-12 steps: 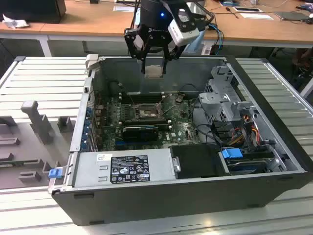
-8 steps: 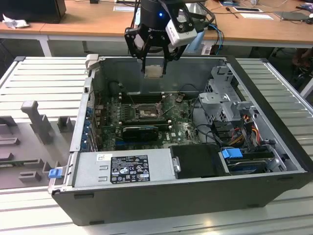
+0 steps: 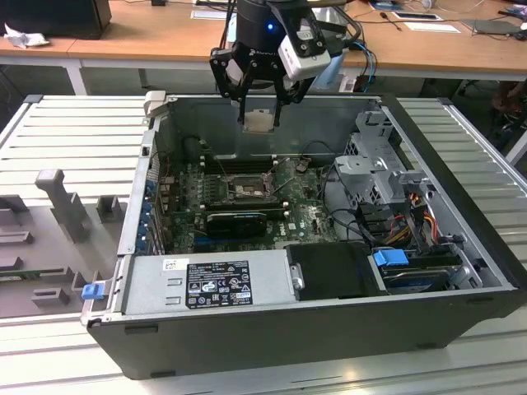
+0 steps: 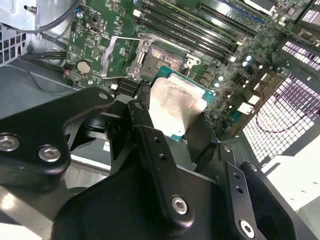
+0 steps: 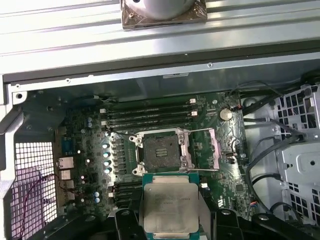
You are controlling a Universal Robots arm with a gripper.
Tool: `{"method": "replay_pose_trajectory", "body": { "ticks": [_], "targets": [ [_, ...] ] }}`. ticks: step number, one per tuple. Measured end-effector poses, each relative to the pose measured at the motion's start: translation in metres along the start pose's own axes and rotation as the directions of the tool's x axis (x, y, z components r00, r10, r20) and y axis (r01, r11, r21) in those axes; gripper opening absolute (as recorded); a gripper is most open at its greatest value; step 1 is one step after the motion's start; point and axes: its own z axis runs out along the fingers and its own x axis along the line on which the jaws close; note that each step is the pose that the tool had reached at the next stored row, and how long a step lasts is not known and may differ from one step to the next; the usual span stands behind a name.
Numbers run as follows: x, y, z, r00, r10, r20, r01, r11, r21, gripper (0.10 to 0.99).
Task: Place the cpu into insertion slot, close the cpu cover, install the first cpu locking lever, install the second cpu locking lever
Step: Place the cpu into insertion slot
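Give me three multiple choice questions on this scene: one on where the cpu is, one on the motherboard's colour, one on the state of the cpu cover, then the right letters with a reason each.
1. Where is the cpu?
A. Seated in the insertion slot
B. Held in the fingers of the gripper, above the motherboard
C. Lying flat on the motherboard beside the slot

2. What colour is the motherboard?
A. Green
B. Red
C. White

3. How does the cpu cover stand?
A. Shut over the empty slot
B. Shut over the cpu
C. Swung open beside the slot

Answers:
1 B, the fingers grip the cpu in the air over the board.
2 A, the board shows green in both wrist views.
3 C, the metal frame lies aside and the slot's pin field is bare.
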Motion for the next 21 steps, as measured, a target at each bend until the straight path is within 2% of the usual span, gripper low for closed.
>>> {"method": "replay_pose_trajectory", "body": {
  "ticks": [3, 15, 21],
  "targets": [
    [0.0, 0.0, 0.0, 0.9993, 0.039, 0.0034, -0.039, 0.9993, -0.001, 0.529],
    [0.0, 0.0, 0.0, 0.9936, 0.112, 0.0099, -0.112, 0.9937, -0.003, 0.529],
    [0.0, 0.0, 0.0001, 0.987, 0.16, 0.014, -0.16, 0.9871, -0.004, 0.529]
  ]
}}
